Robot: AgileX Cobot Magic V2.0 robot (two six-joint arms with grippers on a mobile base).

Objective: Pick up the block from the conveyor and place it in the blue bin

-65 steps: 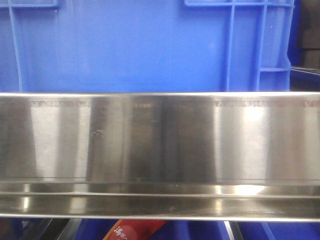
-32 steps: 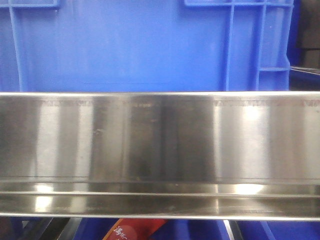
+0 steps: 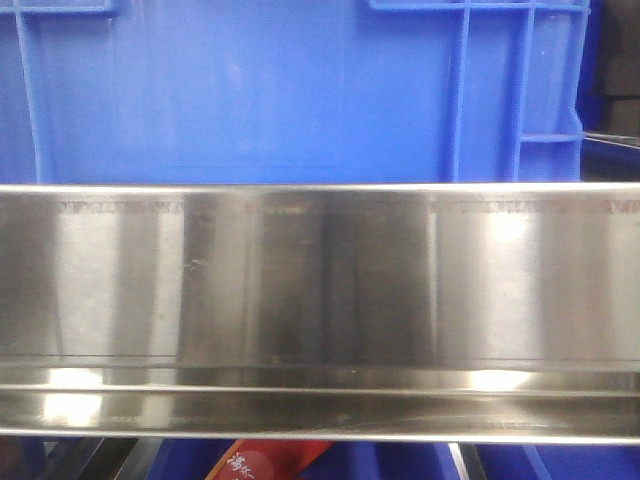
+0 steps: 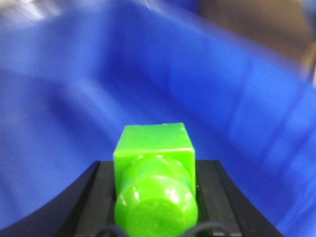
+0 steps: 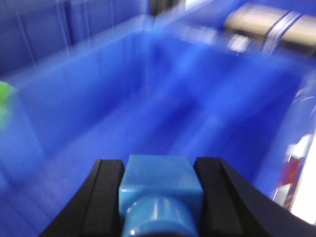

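Observation:
My left gripper (image 4: 155,170) is shut on the bright green block (image 4: 154,142), which sits between its black fingers (image 4: 94,197) with a round stud facing the camera. It hangs over the inside of the blue bin (image 4: 74,98). My right gripper (image 5: 159,170) is shut on a light blue block (image 5: 158,175) and is also above the blue bin's interior (image 5: 148,84). A blurred green patch (image 5: 5,96) shows at that view's left edge. The front view shows the bin's ribbed outer wall (image 3: 250,90). The conveyor belt is out of view.
A wide shiny steel band (image 3: 320,290) crosses the front view below the bin. A red packet (image 3: 270,462) peeks out under it. A blurred tan object (image 5: 266,22) lies beyond the bin's far rim, and a white and red item (image 5: 296,168) is at the right edge.
Only the light reflections on the steel band have shifted slightly. The bin in the front view has not moved.

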